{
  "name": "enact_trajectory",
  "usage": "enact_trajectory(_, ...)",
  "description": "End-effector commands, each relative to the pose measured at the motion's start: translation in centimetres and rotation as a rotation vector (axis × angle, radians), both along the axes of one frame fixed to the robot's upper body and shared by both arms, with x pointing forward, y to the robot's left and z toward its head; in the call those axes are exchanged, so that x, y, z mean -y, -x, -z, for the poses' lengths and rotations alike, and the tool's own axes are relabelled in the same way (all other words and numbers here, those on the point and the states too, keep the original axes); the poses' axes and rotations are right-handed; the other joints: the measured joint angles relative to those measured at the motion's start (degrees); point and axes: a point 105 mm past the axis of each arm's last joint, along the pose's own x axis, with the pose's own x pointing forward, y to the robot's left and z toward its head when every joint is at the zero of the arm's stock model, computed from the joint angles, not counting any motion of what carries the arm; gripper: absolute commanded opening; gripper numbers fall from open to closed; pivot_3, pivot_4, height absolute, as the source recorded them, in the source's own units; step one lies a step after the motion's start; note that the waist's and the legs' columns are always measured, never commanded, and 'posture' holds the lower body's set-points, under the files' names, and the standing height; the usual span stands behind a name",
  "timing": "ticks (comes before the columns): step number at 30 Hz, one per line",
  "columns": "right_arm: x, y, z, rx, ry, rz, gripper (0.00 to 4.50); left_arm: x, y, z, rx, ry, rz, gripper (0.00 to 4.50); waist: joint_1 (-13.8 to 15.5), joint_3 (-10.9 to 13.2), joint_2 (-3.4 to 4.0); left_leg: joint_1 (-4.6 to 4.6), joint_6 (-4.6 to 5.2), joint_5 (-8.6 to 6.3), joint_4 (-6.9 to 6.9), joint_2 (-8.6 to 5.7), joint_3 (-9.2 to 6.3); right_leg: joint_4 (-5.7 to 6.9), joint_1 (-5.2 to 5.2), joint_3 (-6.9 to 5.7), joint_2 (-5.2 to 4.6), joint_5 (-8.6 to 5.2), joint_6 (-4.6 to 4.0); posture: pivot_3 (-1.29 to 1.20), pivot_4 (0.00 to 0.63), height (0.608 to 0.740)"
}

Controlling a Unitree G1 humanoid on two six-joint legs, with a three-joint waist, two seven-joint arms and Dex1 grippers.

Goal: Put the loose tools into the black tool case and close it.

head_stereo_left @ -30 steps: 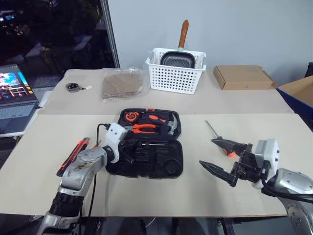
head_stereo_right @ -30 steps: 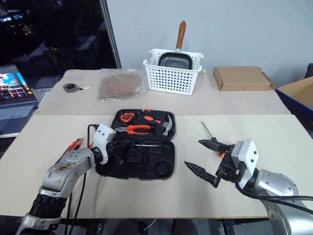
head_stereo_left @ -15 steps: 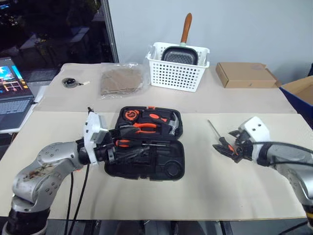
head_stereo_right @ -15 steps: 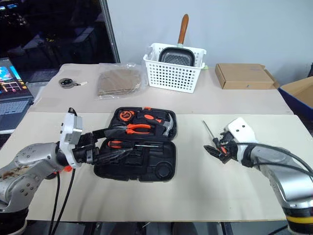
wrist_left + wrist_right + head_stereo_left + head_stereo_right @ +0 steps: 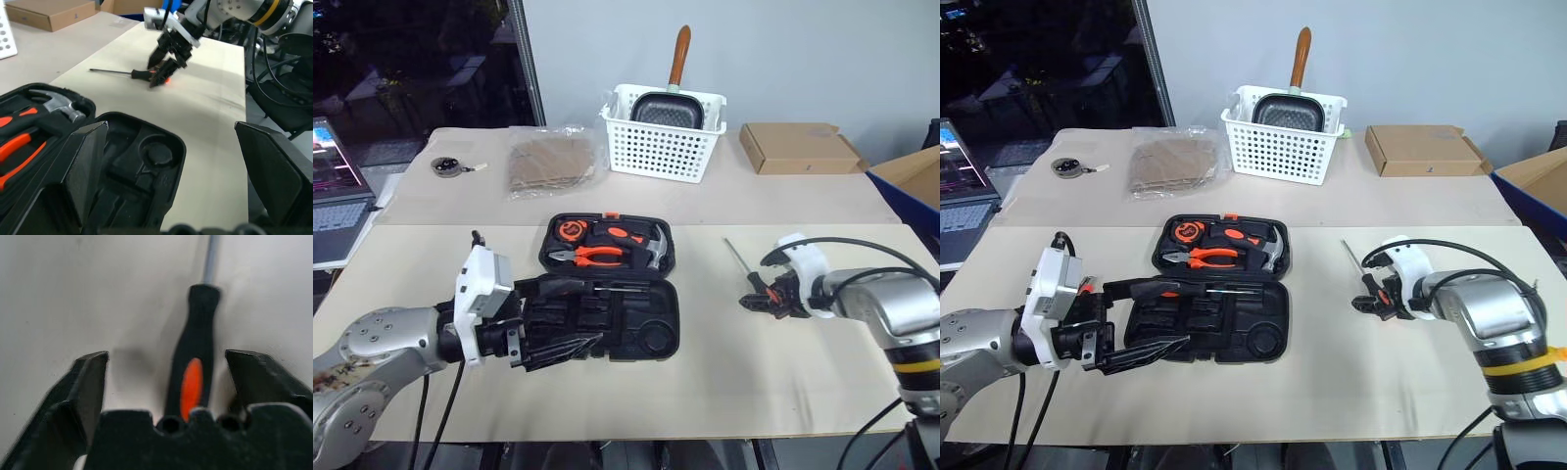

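Centre the spread right gripper (image 5: 166, 382) over the orange-and-black-handled screwdriver (image 5: 193, 367), lying right of centre in the head view, then clamp its handle. The left gripper (image 5: 553, 318) hangs released beside the open black plastic tool case (image 5: 646, 333).

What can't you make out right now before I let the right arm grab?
- Screwdriver: its tip runs off the right wrist view's edge.
- Right gripper: in the head views the wrist housing hides whether its fingers touch the handle.
- Black tool case: the left gripper covers its near-left recesses in the head views.
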Motion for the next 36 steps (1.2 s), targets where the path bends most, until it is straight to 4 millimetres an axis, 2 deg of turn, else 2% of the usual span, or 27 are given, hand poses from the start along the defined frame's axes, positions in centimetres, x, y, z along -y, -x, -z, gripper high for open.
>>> enact_trajectory(1,0.1,-0.8,-0.3,0.051,0.048,-0.026,2.94,0.5,0.5,-0.7,0.044,0.008,0.006,4.50,0.00,0.00,0.00,0.00,0.00,0.00,0.00,0.00,0.00,0.00,0.00,0.00,0.00,0.00,0.00,0.00,0.150,0.740)
enact_trajectory(4,0.3,-0.9,0.0,0.070,0.101,-0.062,1.96,0.5,0.5,-0.7,0.070,0.005,-0.014,4.50,-0.11,0.00,0.00,0.03,-0.01,0.01,0.00,0.00,0.02,0.01,0.01,0.00,0.00,0.00,0.00,0.00,0.150,0.740)
enact_trajectory(7,0.3,-1.0,-0.6,0.135,0.118,-0.114,0.97,0.1,0.5,-0.5,0.098,0.009,-0.062,4.50,-0.10,0.00,0.00,0.07,-0.05,0.03,0.00,0.01,0.03,0.05,0.03,0.00,0.01,0.01,0.00,0.00,0.150,0.740)
enact_trajectory(10,-0.1,-0.7,-1.3,0.185,0.095,-0.172,0.91,-0.1,0.6,-0.7,0.124,0.067,-0.085,4.50,-0.01,0.00,0.00,0.07,-0.07,0.04,0.00,0.00,0.05,0.05,0.03,-0.03,-0.02,0.01,0.00,0.00,0.150,0.740)
enact_trajectory(13,-3.3,0.5,-4.2,0.275,0.002,-0.366,0.91,-1.5,0.8,-0.1,0.105,0.071,-0.113,4.50,0.03,0.05,0.08,0.05,-0.08,0.05,0.00,0.01,0.05,0.07,0.00,-0.03,-0.01,0.01,-0.01,0.00,0.150,0.740)
enact_trajectory(16,-9.1,2.2,-6.9,0.299,-0.108,-0.627,0.91,-4.1,1.8,-0.1,0.081,0.133,-0.162,4.50,-0.81,0.18,0.25,0.05,-0.09,0.05,0.00,0.13,0.08,0.09,-0.10,0.00,0.12,0.03,-0.06,0.00,0.150,0.740)
enact_trajectory(18,-12.2,3.3,-7.2,0.310,-0.097,-0.807,0.91,-5.6,2.7,0.6,0.064,0.124,-0.197,4.50,-1.88,0.28,0.30,0.07,-0.10,0.05,0.00,0.23,0.08,0.10,-0.13,0.07,0.20,0.06,-0.12,0.00,0.150,0.740)
enact_trajectory(22,-16.1,3.0,-6.0,0.293,-0.052,-0.965,0.91,-7.1,4.0,1.1,0.045,0.131,-0.253,4.50,-1.25,0.27,0.10,0.20,-0.12,0.05,0.00,0.33,-0.05,0.11,-0.03,-0.11,0.44,0.01,-0.29,0.00,0.150,0.740)
enact_trajectory(26,-18.0,3.0,-5.0,0.265,0.004,-1.070,0.91,-8.1,4.6,1.1,0.045,0.122,-0.277,4.50,0.25,0.29,0.13,0.08,-0.22,0.13,0.00,0.19,0.00,0.13,-0.13,-0.21,0.16,0.03,-0.32,0.00,0.150,0.740)
enact_trajectory(29,-19.4,2.7,-4.4,0.241,0.050,-1.120,0.91,-8.6,5.1,1.2,0.039,0.091,-0.280,4.50,-0.01,0.29,0.12,0.07,-0.19,0.12,0.00,0.13,0.12,0.10,-0.14,-0.22,0.01,0.04,-0.31,0.00,0.150,0.740)
enact_trajectory(36,-19.6,2.3,-2.8,0.174,0.147,-1.170,0.91,-8.4,5.5,1.3,0.040,0.067,-0.270,4.50,-0.12,0.29,0.13,0.04,-0.16,0.07,0.00,0.17,0.04,0.15,-0.19,-0.39,0.02,0.02,-0.37,0.00,0.150,0.740)
